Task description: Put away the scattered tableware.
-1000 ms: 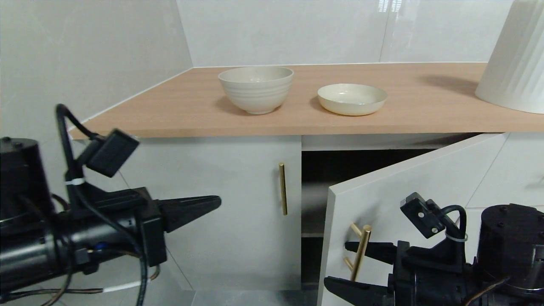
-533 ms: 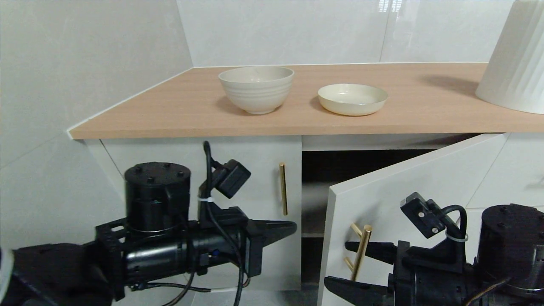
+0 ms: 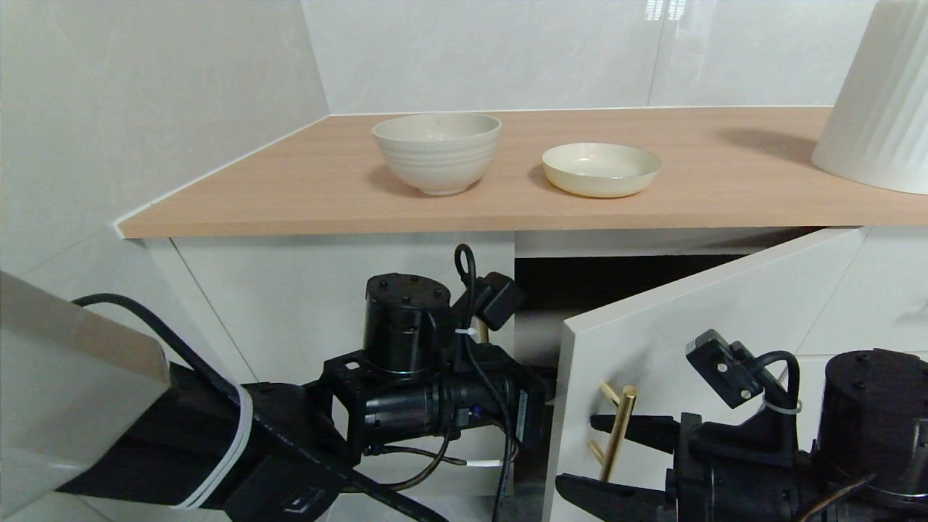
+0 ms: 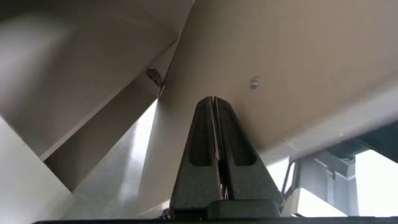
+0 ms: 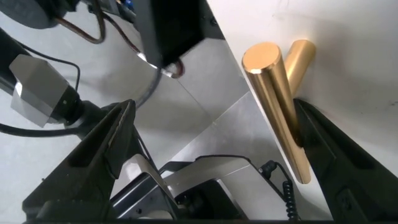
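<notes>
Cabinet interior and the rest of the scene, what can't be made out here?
Cabinet interior: too dark in the head view; the open door and left gripper cover much of its lower part.
Left gripper: whether its shut tips touch anything; the open door hides them in the head view.
White ribbed object: cut off by the head view's edge.

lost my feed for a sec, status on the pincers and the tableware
Left pincer shut, low at the cabinet opening. Right pincer open, astride the gold handle of the open door. Bowl and shallow dish on the countertop.
</notes>
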